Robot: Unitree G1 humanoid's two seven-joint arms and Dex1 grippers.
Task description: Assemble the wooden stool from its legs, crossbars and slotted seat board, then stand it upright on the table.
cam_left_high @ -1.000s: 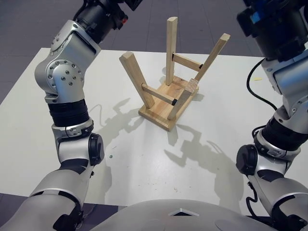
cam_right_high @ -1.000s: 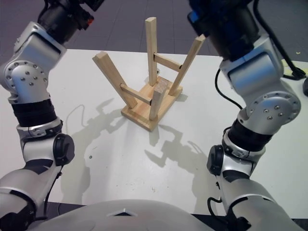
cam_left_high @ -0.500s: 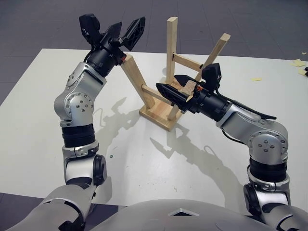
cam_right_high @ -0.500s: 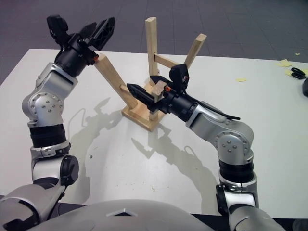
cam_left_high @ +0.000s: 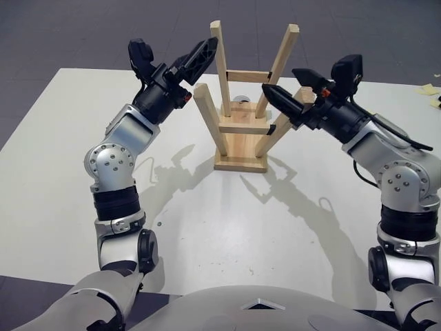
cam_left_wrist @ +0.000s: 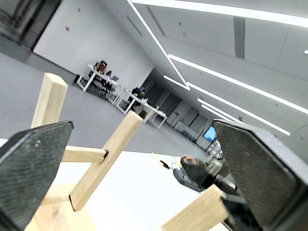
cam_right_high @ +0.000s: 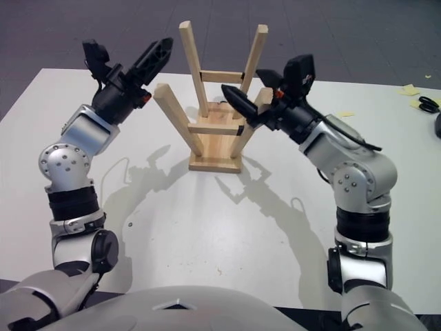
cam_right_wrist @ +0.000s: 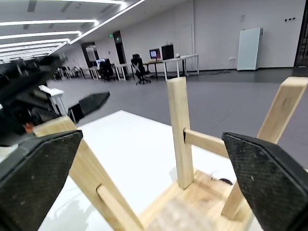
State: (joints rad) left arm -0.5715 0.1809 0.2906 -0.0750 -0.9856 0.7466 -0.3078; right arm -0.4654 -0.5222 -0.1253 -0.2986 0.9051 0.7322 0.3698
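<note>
Wooden stool (cam_left_high: 242,128) stands upside down, centre-far on the white table (cam_left_high: 62,172). Seat board (cam_left_high: 240,163) lies flat on the top, four legs point up, and the crossbars (cam_left_high: 244,76) are fitted. Left gripper (cam_left_high: 174,45) hovers just left of the near left leg (cam_left_high: 209,118), fingers wide apart, gripping nothing. Right gripper (cam_left_high: 280,79) is by the top of the near right leg (cam_left_high: 270,138), fingers also apart; contact cannot be told.

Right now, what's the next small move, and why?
Probably ease both tools in and close each on its nearest leg. The stool sits upside down on the table, legs up, and the left tool and right tool hang open either side, holding nothing; it needs gripping before turning upright.
</note>
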